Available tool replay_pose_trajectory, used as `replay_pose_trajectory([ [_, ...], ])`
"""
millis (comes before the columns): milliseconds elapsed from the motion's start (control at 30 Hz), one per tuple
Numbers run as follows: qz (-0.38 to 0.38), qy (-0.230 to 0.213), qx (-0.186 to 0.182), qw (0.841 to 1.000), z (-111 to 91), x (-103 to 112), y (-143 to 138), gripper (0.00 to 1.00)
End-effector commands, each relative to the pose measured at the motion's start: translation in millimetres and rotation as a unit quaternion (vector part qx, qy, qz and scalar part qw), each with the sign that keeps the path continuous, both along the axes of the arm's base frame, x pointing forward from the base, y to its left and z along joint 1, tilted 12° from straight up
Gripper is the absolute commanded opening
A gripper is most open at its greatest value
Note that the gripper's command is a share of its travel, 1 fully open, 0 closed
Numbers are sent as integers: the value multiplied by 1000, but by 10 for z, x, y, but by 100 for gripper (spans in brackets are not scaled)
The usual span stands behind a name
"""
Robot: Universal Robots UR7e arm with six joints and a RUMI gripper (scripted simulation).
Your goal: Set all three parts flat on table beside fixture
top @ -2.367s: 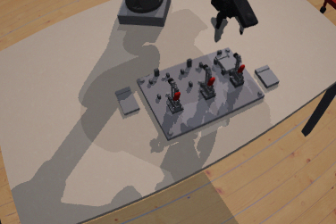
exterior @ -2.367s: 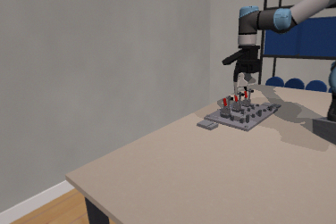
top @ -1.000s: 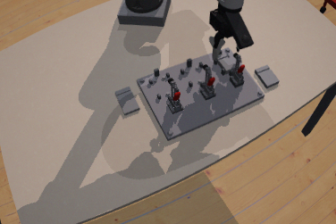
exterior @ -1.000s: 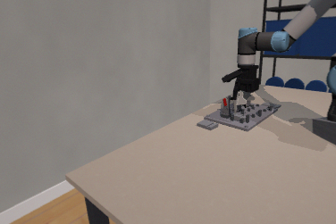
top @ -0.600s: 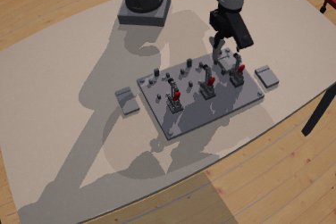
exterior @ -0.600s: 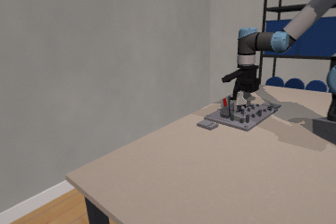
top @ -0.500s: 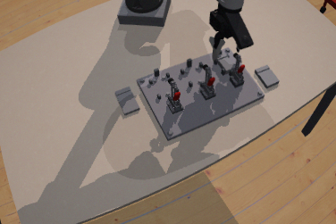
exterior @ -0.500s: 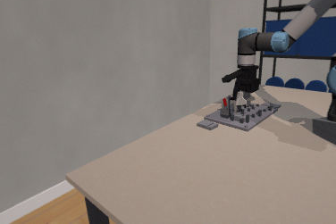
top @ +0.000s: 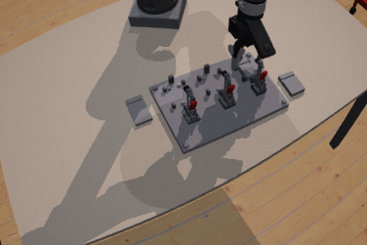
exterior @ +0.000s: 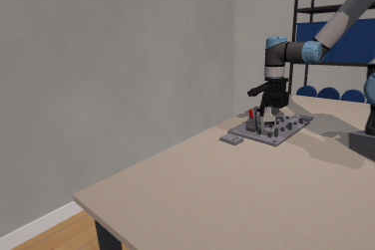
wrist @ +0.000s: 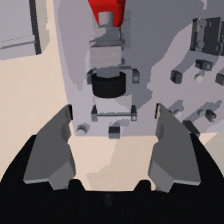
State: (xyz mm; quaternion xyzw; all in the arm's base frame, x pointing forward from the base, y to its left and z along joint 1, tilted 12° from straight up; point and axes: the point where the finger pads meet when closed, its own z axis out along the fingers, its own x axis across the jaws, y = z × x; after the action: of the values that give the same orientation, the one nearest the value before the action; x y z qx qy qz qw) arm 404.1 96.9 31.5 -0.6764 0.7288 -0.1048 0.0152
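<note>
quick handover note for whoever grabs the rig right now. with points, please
Gripper (top: pixel 247 59) (exterior: pixel 262 119) (wrist: pixel 113 104): open, holding nothing, low over the fixture plate (top: pixel 229 121) (wrist: pixel 150 30), fingers either side of the end clamp's pale piece.
Parts: two grey blocks lie flat on the table, the near one (top: pixel 292 83) (exterior: pixel 231 139) (wrist: pixel 17 25) by that clamp, the far one (top: pixel 139 110) off the opposite end. The pale piece (top: pixel 248 70) (wrist: pixel 112 105) sits on the plate, probably the third part.
Done: apparently two parts out.
Left: probably take out the third, lay it flat, let go, move clear. Check its clamp first.

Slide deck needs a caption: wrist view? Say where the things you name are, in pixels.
The open gripper (top: pixel 248 62) (exterior: pixel 262 121) (wrist: pixel 113 104) faces a red-tipped clamp (top: pixel 259 86) (exterior: pixel 251 123) (wrist: pixel 108 57) on the fixture plate (top: pixel 234 116) (exterior: pixel 275 143) (wrist: pixel 75 60).
</note>
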Motion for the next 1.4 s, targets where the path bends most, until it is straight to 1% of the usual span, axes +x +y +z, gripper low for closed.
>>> replay_pose_trajectory([
  [0,0,-1,0,1000,-111,27,-14,59],
  [200,0,-1,0,1000,-164,37,-21,59],
  [767,0,-1,0,1000,-167,37,-22,59],
  [800,0,-1,0,1000,-167,37,-22,0],
  [1367,0,-1,0,1000,-167,37,-22,0],
])
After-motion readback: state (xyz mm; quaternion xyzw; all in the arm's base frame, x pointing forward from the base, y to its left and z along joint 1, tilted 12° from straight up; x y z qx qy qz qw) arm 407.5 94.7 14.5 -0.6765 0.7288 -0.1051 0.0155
